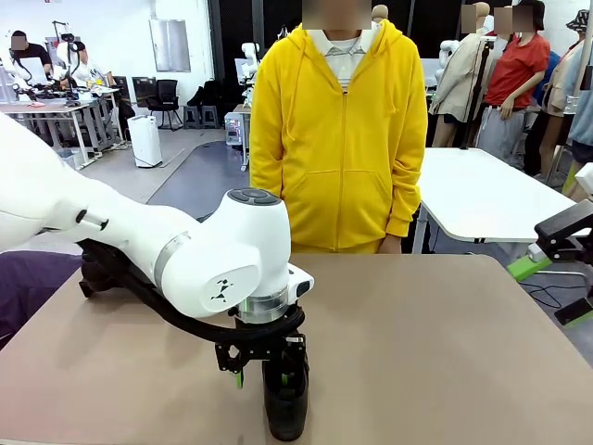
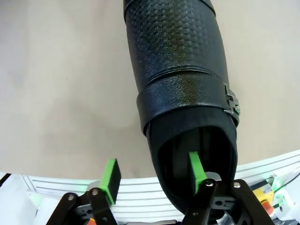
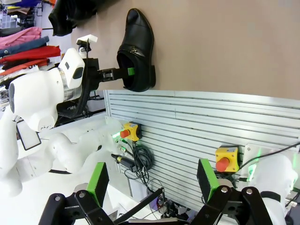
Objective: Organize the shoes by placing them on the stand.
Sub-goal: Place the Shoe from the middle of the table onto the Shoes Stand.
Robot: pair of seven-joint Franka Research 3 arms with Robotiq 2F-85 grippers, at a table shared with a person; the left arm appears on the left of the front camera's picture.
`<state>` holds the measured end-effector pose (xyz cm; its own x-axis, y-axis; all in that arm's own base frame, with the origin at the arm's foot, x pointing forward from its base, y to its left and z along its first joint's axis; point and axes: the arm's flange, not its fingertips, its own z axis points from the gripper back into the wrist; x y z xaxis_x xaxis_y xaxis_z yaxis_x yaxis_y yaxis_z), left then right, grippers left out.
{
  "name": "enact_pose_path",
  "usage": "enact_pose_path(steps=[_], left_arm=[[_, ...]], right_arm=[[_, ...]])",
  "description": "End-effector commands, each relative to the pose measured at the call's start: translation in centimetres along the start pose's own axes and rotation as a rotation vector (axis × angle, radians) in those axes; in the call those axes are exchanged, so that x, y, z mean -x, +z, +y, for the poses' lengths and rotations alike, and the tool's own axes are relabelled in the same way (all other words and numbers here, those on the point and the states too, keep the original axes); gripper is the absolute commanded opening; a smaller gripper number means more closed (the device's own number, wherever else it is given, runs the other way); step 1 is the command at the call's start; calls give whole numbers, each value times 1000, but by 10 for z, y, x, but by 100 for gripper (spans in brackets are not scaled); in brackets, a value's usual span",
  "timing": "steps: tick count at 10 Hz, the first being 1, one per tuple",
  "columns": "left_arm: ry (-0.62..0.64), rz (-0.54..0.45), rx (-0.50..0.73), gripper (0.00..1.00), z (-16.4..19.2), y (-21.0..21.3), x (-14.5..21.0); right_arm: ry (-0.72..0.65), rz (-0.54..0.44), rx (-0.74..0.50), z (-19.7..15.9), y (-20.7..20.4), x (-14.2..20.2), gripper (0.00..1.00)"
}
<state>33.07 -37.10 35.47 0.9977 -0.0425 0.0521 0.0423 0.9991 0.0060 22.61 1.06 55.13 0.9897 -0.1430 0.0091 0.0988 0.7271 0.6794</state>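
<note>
Left end effector point(image 2: 152, 180): jaws spread, straddling the shoe's heel wall, one pad inside the opening
Dress shoe point(image 1: 285, 399): on table point(image 1: 426, 352), near robot-side edge
Right end effector point(image 3: 152, 180): released, empty

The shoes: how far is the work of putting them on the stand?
Early stage. One shoe is on the table, and the left end effector straddles its heel wall, one pad inside the opening, not clamped. The right end effector is open. Lifting and placing remain.
</note>
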Motion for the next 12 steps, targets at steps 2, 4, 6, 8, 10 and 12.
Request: enact_pose_path(steps=[2, 4, 6, 8, 10, 12], left_arm=[[23, -45, -37, 0, -9, -1, -5], [12, -44, -32, 0, -11, -3, -6], [9, -35, -33, 0, -11, -5, -10], [3, -42, -33, 0, -12, -8, -11], [-13, -32, 1, 0, -9, -7, -9], [-99, -27, 45, 0, -4, 23, -15]], right_arm=[[21, 0, -31, 2, 1, -2, 100], [21, 0, -31, 2, 1, -2, 100], [21, 0, -31, 2, 1, -2, 100], [21, 0, -31, 2, 1, -2, 100], [21, 0, -31, 2, 1, -2, 100], [21, 0, -31, 2, 1, -2, 100]])
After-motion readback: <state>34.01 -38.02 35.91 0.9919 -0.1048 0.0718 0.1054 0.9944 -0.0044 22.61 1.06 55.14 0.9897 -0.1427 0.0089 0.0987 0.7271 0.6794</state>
